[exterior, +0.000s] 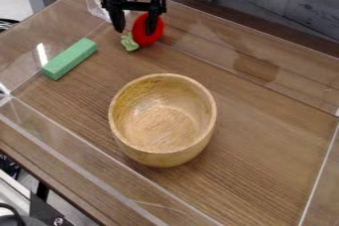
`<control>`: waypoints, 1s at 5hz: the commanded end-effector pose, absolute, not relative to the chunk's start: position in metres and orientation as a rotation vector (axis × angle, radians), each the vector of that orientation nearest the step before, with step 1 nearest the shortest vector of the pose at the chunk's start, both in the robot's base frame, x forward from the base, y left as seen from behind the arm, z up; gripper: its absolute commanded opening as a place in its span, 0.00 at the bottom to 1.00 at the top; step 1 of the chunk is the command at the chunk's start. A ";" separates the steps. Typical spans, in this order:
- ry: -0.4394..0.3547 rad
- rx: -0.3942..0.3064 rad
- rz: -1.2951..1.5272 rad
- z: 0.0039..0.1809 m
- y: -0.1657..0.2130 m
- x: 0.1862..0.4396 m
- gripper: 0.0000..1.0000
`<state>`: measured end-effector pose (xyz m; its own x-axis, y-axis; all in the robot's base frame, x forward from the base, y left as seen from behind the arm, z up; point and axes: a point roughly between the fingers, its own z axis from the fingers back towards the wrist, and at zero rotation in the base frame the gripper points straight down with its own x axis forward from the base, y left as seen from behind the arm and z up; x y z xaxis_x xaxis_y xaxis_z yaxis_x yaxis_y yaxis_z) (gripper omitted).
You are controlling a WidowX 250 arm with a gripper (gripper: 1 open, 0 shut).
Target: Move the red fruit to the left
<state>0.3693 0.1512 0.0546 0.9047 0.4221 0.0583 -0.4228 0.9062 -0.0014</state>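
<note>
Red fruit: resting on the bench at the far side, leafy tip toward the green block. Gripper: pointing down directly over it, jaws spread and straddling the fruit, apparently so it sits released.

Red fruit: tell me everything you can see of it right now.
The red fruit is a small, round, bright-red ball, soft-looking, with a green leafy tip pointing toward the lower left. It rests on the wooden table near the far edge, beyond the wooden bowl and right of the green block. The black pincer stands open over it, fingers straddling it; contact cannot be told.
</note>
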 end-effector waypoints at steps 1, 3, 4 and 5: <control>-0.124 0.008 0.436 0.084 0.151 0.373 1.00; -0.126 -0.015 0.434 0.091 0.137 0.370 1.00; -0.128 -0.026 0.433 0.090 0.130 0.370 1.00; -0.131 -0.031 0.448 0.087 0.125 0.369 1.00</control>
